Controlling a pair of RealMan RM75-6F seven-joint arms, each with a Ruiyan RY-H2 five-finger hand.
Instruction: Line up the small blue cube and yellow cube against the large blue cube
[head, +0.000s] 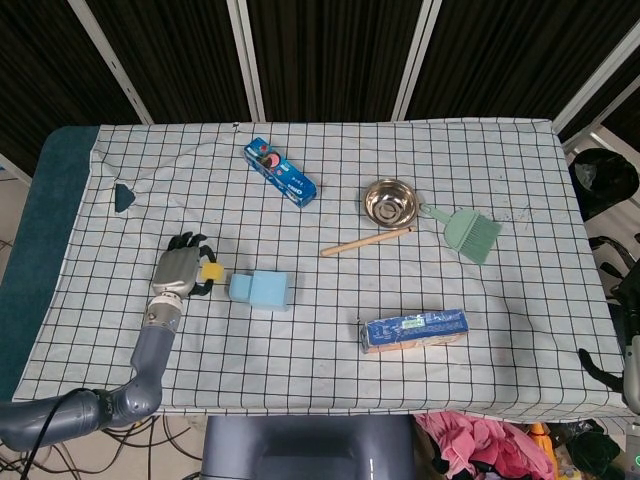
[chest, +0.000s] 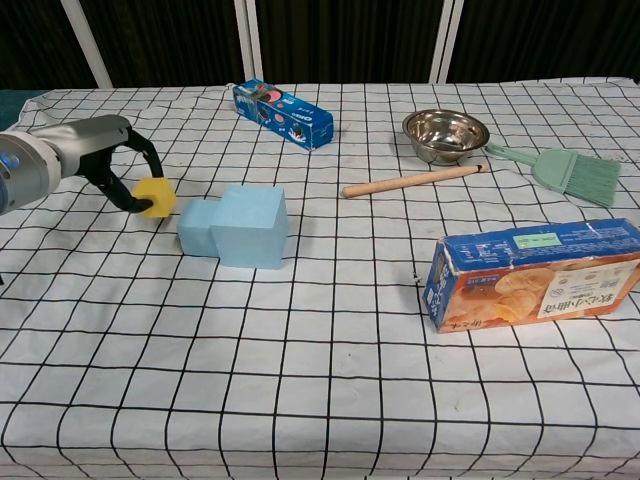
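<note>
Yellow and foam-like, the small yellow cube (chest: 155, 197) is pinched between the dark fingertips (chest: 133, 199) of the grey left hand (head: 182, 268), just left of the small light-blue cube (chest: 197, 227); from the chest view it seems slightly above the cloth and a little tilted, but I cannot tell if it touches the small blue one. The small light-blue cube sits against the left face of the large light-blue cube (chest: 251, 226), and both rest on the white tablecloth with black grid lines (head: 330, 350), in the left-centre part of the table. The right hand is seen only at the far right edge of the head view. Farther back lies a long blue biscuit box (head: 281, 172), lying diagonally. To the right are a round steel bowl (head: 389, 202), a wooden stick (head: 366, 242) and a green brush with a short handle (head: 467, 231). Nearer the front right lies a blue cracker box (head: 414, 331) on its long side. None of these stands between the hand and the two blue cubes. The row of the two blue cubes runs left to right, about parallel to the front edge of the table, and the yellow cube is at the left end of this line.
</note>
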